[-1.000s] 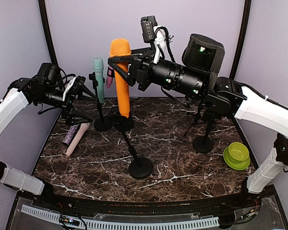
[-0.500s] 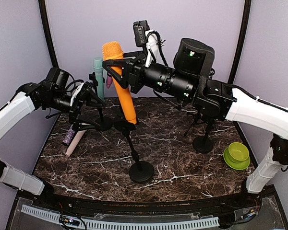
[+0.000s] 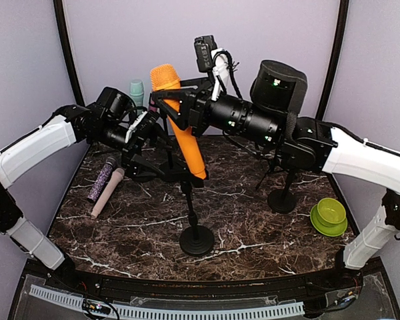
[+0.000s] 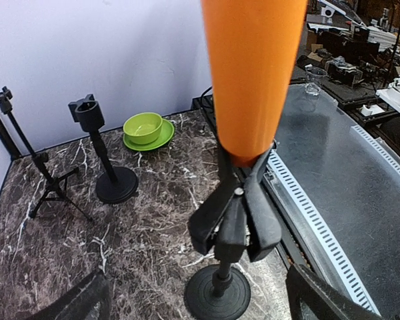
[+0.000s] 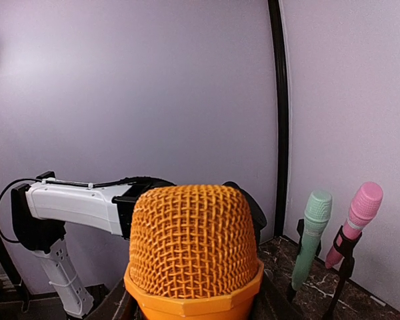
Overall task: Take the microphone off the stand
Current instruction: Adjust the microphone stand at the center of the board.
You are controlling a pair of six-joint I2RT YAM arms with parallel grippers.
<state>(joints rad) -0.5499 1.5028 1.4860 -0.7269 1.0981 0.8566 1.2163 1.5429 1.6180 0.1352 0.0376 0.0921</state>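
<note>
We've got the right hand (image 3: 175, 110) clamped on the orange microphone (image 3: 185, 133) just below its mesh head, and the microphone is tilted, head toward the left. Its tapered tail sits in the clip (image 4: 233, 223) atop the black stand (image 3: 192, 207), whose round base rests mid-worktop (image 3: 253, 220). The left hand (image 3: 159, 150) is level with that clip, fingers (image 4: 80, 303) spread wide to either side, and we can't see them touching anything.

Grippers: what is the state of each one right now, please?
Left gripper: open, one finger on each side of the stand, holding nothing.
Right gripper: closed on the orange microphone.
</note>
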